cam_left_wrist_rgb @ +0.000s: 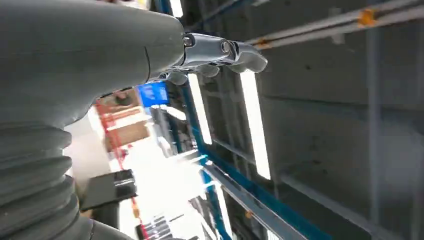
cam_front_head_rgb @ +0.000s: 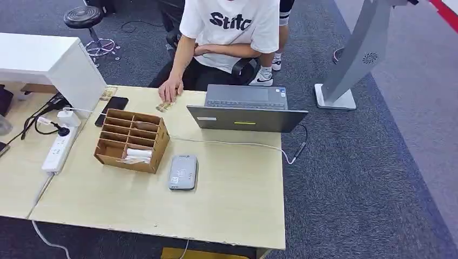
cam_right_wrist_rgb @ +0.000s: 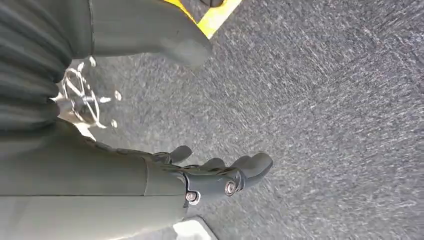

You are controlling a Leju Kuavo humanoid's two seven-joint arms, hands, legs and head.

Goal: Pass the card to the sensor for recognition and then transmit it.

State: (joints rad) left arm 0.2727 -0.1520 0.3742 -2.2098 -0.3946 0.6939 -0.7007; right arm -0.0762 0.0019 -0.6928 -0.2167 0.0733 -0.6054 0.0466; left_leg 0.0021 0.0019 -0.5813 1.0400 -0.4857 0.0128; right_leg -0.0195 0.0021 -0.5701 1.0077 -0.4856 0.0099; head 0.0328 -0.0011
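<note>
From the head view, a pale wooden table (cam_front_head_rgb: pixel 227 205) carries a grey card sensor (cam_front_head_rgb: pixel 183 172) lying flat toward its near edge, roughly midway along. Just beside the sensor, toward the table's left end, sits a brown cardboard organiser (cam_front_head_rgb: pixel 132 140) with slotted compartments; white cards (cam_front_head_rgb: pixel 138 153) lie in its nearest compartment. Behind the sensor, at the far edge, an open grey laptop (cam_front_head_rgb: pixel 246 109) faces a seated person in a white shirt (cam_front_head_rgb: pixel 229 32), whose hand (cam_front_head_rgb: pixel 170 89) rests on the far edge of the table. A black phone (cam_front_head_rgb: pixel 112 107) lies near the organiser's far side, and a white power strip (cam_front_head_rgb: pixel 58 150) runs along the left edge. A white cable (cam_front_head_rgb: pixel 232 143) trails from the organiser's side past the laptop to the right edge. The left wrist view looks up at ceiling beams and light strips, with the left hand (cam_left_wrist_rgb: pixel 220 55) held in the air, its fingers loosely extended and holding nothing. The right wrist view looks down at grey carpet (cam_right_wrist_rgb: pixel 325 115), where the right hand (cam_right_wrist_rgb: pixel 220 172) hangs with fingers slightly curved and apart, nothing in it.
</note>
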